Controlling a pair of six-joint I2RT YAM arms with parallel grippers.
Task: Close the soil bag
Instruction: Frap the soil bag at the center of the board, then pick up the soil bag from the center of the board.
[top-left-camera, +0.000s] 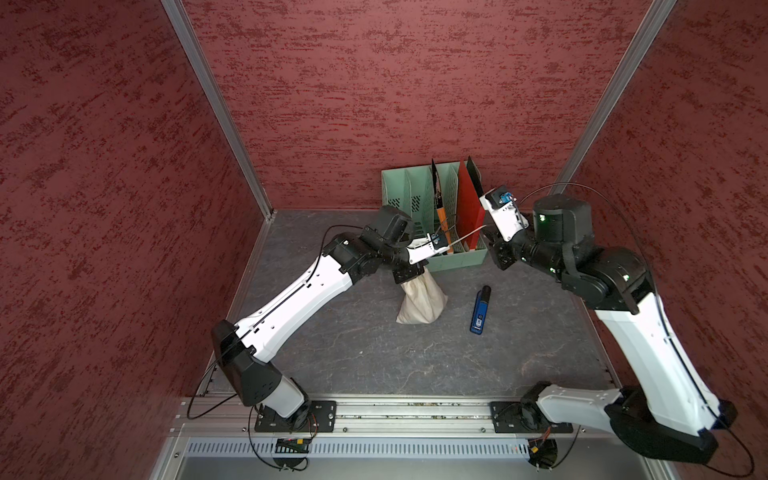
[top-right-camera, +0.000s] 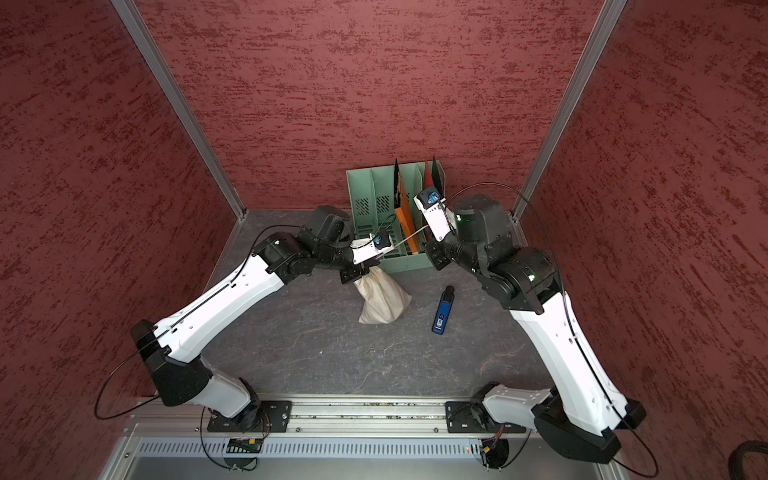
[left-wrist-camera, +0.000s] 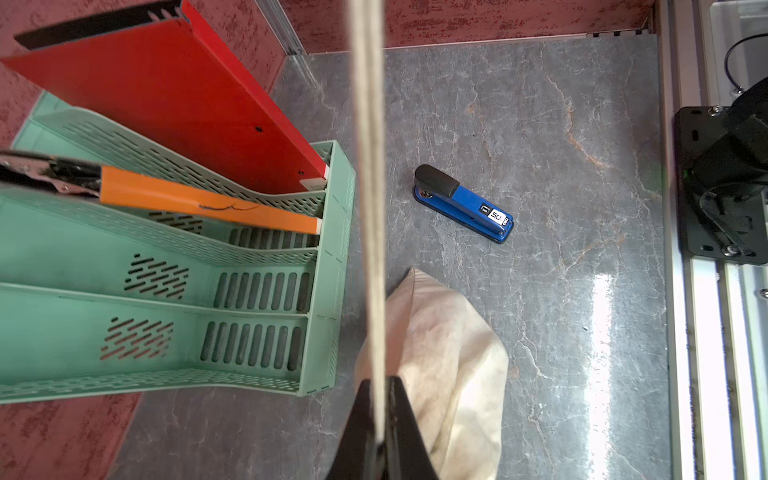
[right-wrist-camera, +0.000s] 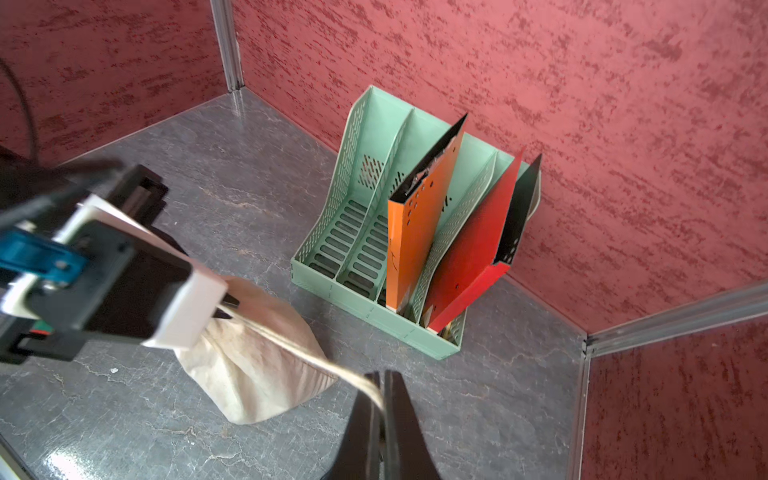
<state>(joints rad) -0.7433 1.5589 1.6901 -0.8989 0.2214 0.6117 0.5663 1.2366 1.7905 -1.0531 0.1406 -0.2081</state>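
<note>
Taut cord (top-left-camera: 467, 235) between both arms above the soil bag (top-left-camera: 422, 305)
The worktop (top-left-camera: 332, 353) lies open at lower left; left jaws clamp the cord at the bag's mouth, mid-frame. A green file rack (top-left-camera: 395, 185) stands close behind, blue stapler (top-left-camera: 481, 309) right of the bag, right jaws clamped on the cord's far end.

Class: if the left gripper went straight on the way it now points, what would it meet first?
Probably the soil bag: its cloth lies just past the left gripper, shut on the cord. Depth is unclear; it might skim by to the table.
</note>
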